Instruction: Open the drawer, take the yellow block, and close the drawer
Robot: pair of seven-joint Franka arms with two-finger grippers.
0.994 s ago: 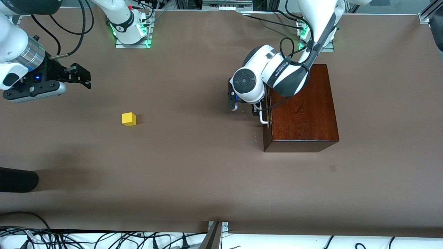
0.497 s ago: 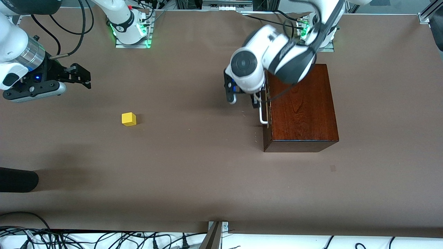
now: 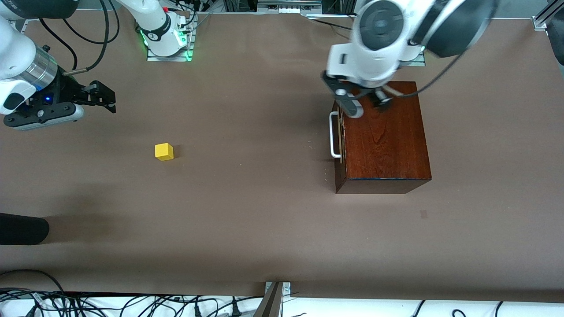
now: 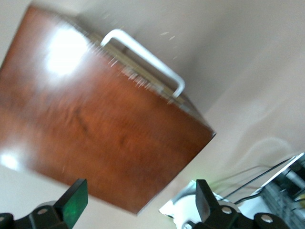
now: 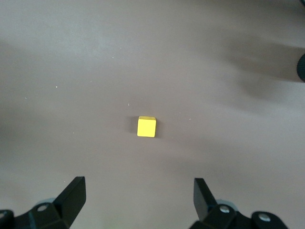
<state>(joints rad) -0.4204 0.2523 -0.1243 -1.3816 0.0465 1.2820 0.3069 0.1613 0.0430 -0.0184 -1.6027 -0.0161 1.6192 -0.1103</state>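
The dark mahogany box [image 3: 385, 141] stands at the left arm's end of the table. Its drawer is shut, the front flush with the box, and the white bar handle [image 3: 333, 134] is free. The box [image 4: 95, 124] and handle [image 4: 143, 57] also show in the left wrist view. My left gripper [image 3: 366, 105] is open and empty, up in the air over the box's top edge nearest its base; its jaws [image 4: 138, 191] stand wide apart. The yellow block [image 3: 164, 152] lies on the table toward the right arm's end. My right gripper [image 3: 107, 99] waits open and empty above the table, with the block [image 5: 146, 126] ahead of its jaws [image 5: 138, 188].
A black rounded object [image 3: 22, 229] juts in at the table's edge on the right arm's end, nearer the camera than the block. The arm bases [image 3: 167, 39] stand along the table's edge at the robots. Cables [image 3: 110, 304] lie below the table's front edge.
My left gripper has left the drawer handle, risen and swung over the box toward its own base, so the whole handle now shows. The right arm and the yellow block have not moved.
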